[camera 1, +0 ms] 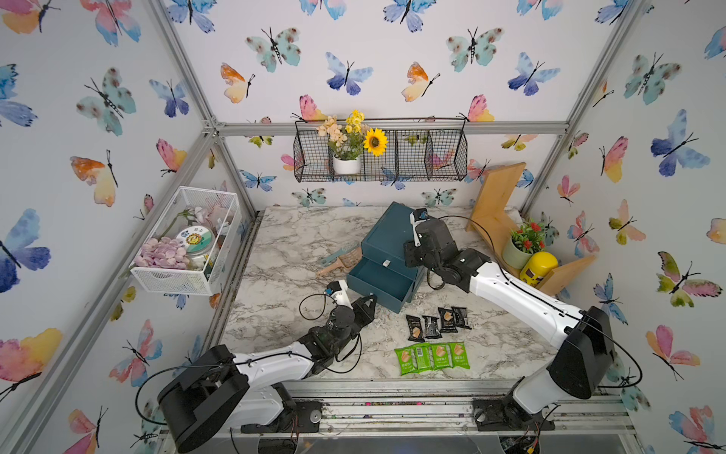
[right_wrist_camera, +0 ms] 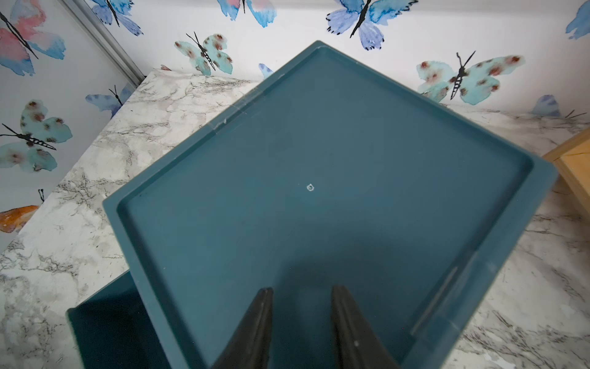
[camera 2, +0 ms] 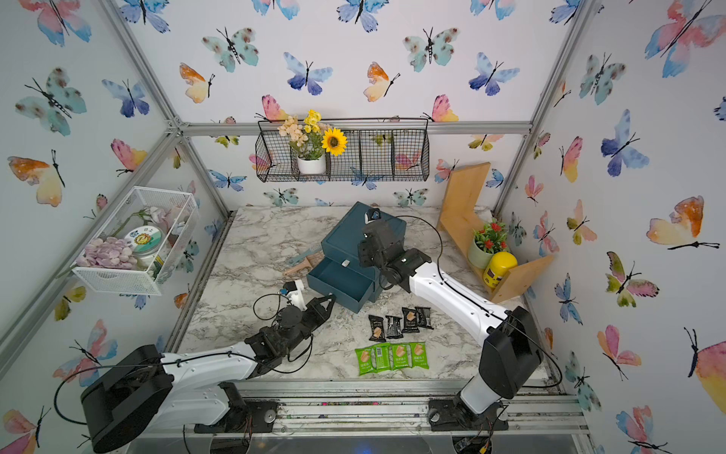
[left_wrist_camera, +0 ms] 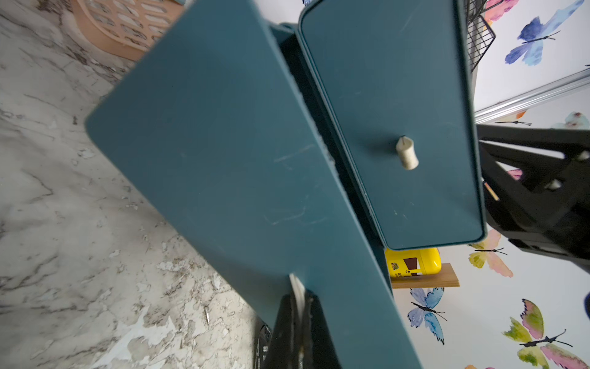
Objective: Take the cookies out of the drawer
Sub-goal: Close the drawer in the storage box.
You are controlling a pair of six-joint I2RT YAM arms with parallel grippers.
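Note:
The teal cabinet (camera 1: 387, 232) stands mid-table with its lower drawer (camera 1: 377, 275) pulled out; what shows of the inside is bare in both top views. Several black cookies (camera 1: 436, 324) and several green cookies (camera 1: 432, 357) lie in two rows on the marble in front of it. My left gripper (left_wrist_camera: 298, 300) is shut on the thin white handle of the lower drawer's front panel (left_wrist_camera: 239, 159). My right gripper (right_wrist_camera: 301, 294) hovers over the cabinet's recessed top (right_wrist_camera: 319, 191), open with nothing between its fingers.
The upper drawer (left_wrist_camera: 399, 111) is closed, with a white knob (left_wrist_camera: 407, 153). A tan slotted scoop (camera 1: 340, 261) lies left of the cabinet. A wooden shelf (camera 1: 499, 208) at the back right holds a potted plant (camera 1: 524, 243) and a yellow jar (camera 1: 538, 267). A white mesh basket (camera 1: 184, 243) hangs on the left wall.

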